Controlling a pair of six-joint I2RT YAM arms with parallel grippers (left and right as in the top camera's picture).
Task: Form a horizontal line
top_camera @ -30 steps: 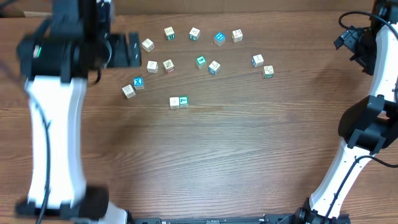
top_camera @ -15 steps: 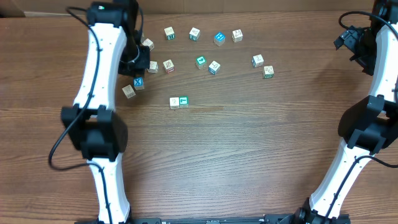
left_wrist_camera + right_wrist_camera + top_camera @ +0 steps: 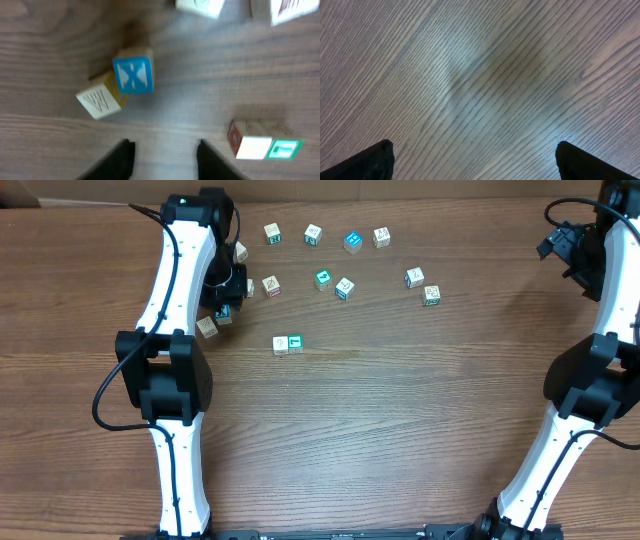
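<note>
Left hand [image 3: 165, 159] far forward, apparently half-spread and empty; right hand [image 3: 480, 162] spread wide, aside.

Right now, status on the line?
Left gripper open, empty, near blue X cube. Right gripper open. Line: two cubes touching, pale and teal. Nothing blocking it.

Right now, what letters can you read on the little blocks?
"X": white letter on the blue cube, left wrist view.
"W": on the pale cube beside it.
On the teal-green cube in the short row: a white sign, too blurred to read.
On the other cubes in the overhead view: marks too small to read.
</note>
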